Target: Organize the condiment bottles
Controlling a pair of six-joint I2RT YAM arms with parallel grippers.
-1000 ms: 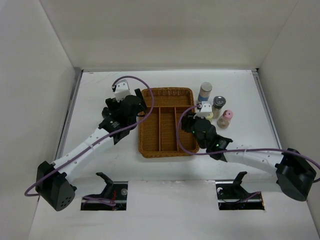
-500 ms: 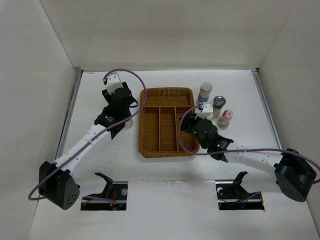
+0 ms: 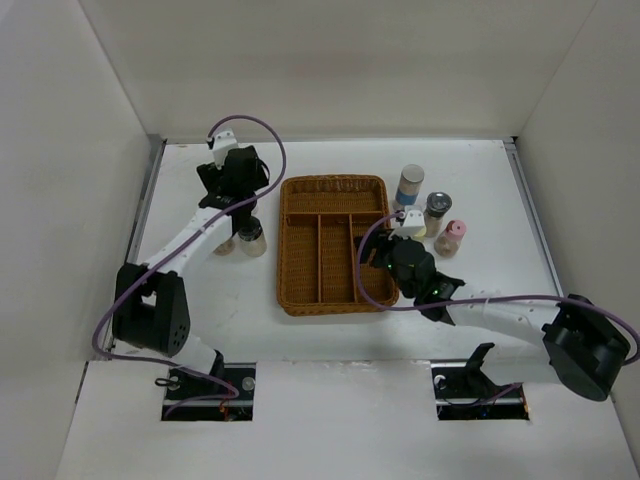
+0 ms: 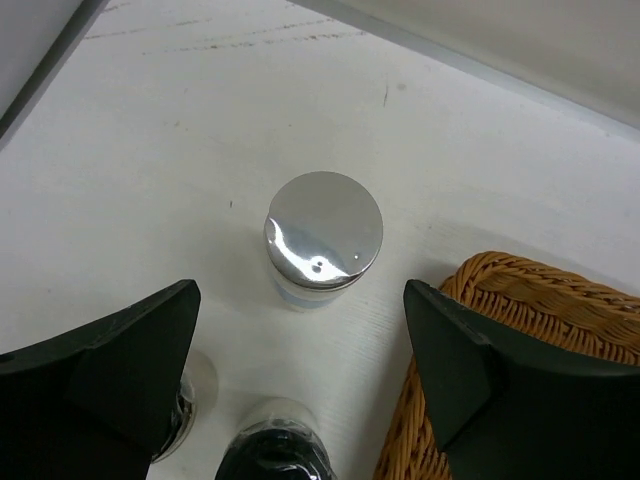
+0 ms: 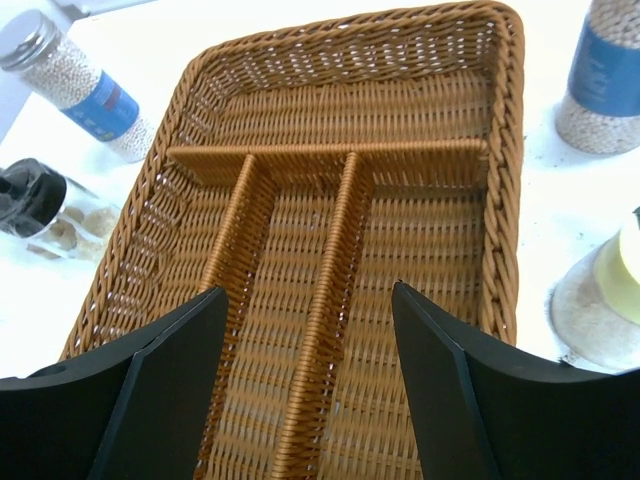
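In the left wrist view my left gripper is open and empty, held above a silver-capped jar with a pale blue band. A dark-capped jar and another jar stand just below the fingers. From above, the left gripper hangs over the left jars, left of the wicker tray. My right gripper is open and empty over the tray's compartments. A blue-banded jar, a dark-capped jar and a pink-capped jar stand right of the tray. A cream-capped jar shows in the right wrist view.
The tray's woven rim lies close to my left gripper's right finger. The left wall's foot and the back wall bound the table. The right arm lies along the tray's near right corner.
My left arm has swung away from the tray's left edge, back and to the left, and now stands over the left jars. The right arm has barely moved.
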